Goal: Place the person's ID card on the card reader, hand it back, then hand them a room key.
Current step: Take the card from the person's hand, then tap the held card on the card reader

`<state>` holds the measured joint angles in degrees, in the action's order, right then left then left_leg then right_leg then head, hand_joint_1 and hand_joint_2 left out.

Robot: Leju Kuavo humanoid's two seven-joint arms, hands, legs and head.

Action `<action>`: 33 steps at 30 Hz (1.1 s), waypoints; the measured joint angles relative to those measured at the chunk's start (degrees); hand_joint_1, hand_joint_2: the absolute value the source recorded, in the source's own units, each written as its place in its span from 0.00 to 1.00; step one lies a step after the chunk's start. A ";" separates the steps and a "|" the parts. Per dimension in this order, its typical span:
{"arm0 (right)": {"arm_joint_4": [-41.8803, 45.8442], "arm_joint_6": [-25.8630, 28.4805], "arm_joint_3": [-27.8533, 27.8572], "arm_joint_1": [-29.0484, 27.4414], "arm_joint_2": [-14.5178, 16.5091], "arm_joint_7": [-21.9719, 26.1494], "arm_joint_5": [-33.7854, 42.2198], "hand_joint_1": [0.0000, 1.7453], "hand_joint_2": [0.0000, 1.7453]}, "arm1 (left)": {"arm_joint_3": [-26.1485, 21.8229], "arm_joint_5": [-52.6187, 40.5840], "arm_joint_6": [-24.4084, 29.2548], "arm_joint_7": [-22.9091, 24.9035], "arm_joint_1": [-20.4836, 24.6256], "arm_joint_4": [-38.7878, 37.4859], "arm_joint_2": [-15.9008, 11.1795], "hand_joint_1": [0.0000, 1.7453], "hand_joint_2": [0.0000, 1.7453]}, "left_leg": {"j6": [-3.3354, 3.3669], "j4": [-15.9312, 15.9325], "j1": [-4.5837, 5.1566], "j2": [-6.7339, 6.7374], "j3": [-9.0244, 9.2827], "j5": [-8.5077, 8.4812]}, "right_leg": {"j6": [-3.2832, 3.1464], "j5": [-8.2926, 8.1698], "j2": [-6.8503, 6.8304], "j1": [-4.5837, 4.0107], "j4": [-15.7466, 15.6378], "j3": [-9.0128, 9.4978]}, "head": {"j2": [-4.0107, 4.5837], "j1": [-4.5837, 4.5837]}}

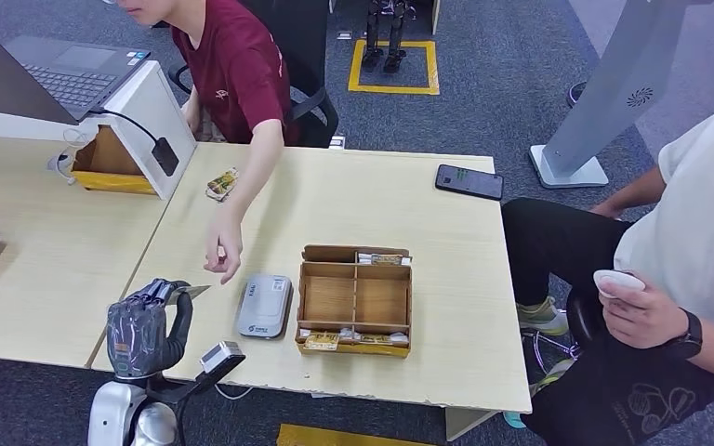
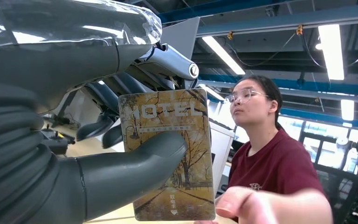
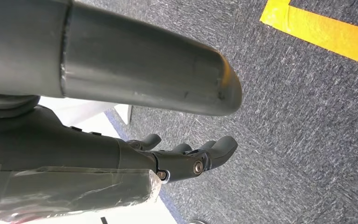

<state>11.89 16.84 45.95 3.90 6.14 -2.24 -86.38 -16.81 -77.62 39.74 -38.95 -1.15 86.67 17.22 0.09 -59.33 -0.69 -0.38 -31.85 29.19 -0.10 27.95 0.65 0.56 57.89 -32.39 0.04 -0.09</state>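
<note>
Pinched between the thumb and the darker fingers of the left robot hand (image 1: 149,325), a card printed HOTEL (image 2: 168,154) was held upright, so the room key (image 1: 191,292) was already in the grasp and raised over the near edge of the desk (image 1: 353,200). Just beyond that robot hand, the person's hand (image 1: 223,246) was stretched out toward the card, close to its tip but not seen touching it. Beside the left robot hand lay the grey card reader (image 1: 265,305), with nothing visible on its top, and past that the cardboard tray (image 1: 356,299) with its compartments. The step in hand was judged to be the last one, the handing over of the room key. The next move was judged to call for the card to be offered a little farther forward and released only once it was taken. The right robot hand (image 3: 186,156) hung over the carpet, fingers loosely apart, with nothing held.
</note>
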 joint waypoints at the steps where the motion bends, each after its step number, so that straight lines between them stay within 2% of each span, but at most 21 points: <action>1: 0.00 0.01 0.01 0.00 -0.01 0.01 0.00 0.00 0.00 | 0.00 0.86 0.00 -0.41 0.00 -0.06 0.00 1.00 1.00 | 0.00 0.00 0.00 0.00 0.00 0.00 | 0.00 0.00 0.00 0.00 0.00 0.00 | 0.00 0.00; 7: 0.00 0.28 0.36 0.01 0.00 0.04 -0.13 0.00 0.00 | 0.04 12.41 0.01 -0.85 0.13 -0.87 0.00 1.00 1.00 | 0.00 0.00 0.00 0.01 0.02 0.00 | 0.00 0.00 0.01 0.00 0.00 0.00 | 0.00 -0.01; 11: 0.00 0.64 1.68 0.09 0.00 0.02 -0.22 0.00 0.00 | 1.80 21.25 -0.02 0.16 0.89 -4.88 -0.10 1.00 1.00 | 0.00 0.00 0.00 0.00 0.03 0.00 | 0.00 0.00 0.00 0.00 0.00 0.01 | 0.00 0.01; 14: 0.00 0.89 2.61 0.06 0.00 -0.21 -0.15 0.00 0.00 | 6.68 33.63 -1.60 5.57 1.34 -7.88 -0.77 1.00 1.00 | 0.00 -0.01 0.01 0.00 0.02 0.00 | 0.01 -0.01 -0.01 0.00 0.00 0.03 | 0.00 0.01; 17: 0.00 1.21 3.27 0.03 0.00 -0.30 -0.07 0.00 0.00 | 13.46 42.34 -6.16 10.62 1.27 -8.60 -2.15 1.00 1.00 | 0.01 -0.01 0.01 -0.01 0.00 0.00 | 0.02 -0.02 -0.02 0.01 0.00 0.04 | 0.00 0.01; 25: 0.00 1.79 4.48 -0.16 0.02 -0.38 -0.01 0.00 0.00 | 24.56 50.67 -15.51 16.94 0.72 -8.74 -5.71 1.00 1.00 | 0.01 0.00 0.00 -0.01 0.01 0.00 | 0.02 -0.02 -0.02 0.00 0.00 0.03 | 0.00 0.00; 33: 0.00 1.98 4.79 -0.23 0.07 -0.75 -0.01 0.00 0.00 | 30.30 50.53 -16.59 21.25 1.05 -10.83 -7.11 1.00 1.00 | 0.01 0.00 0.00 0.00 0.01 0.00 | 0.02 -0.02 -0.02 0.00 0.00 0.03 | 0.00 0.00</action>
<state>11.89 18.82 50.74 3.67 6.21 -2.99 -86.39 13.49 -27.09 23.15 -17.70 -0.10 75.85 10.11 0.10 -59.34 -0.69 -0.38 -31.84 29.19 -0.08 27.93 0.63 0.56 57.88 -32.35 0.04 -0.09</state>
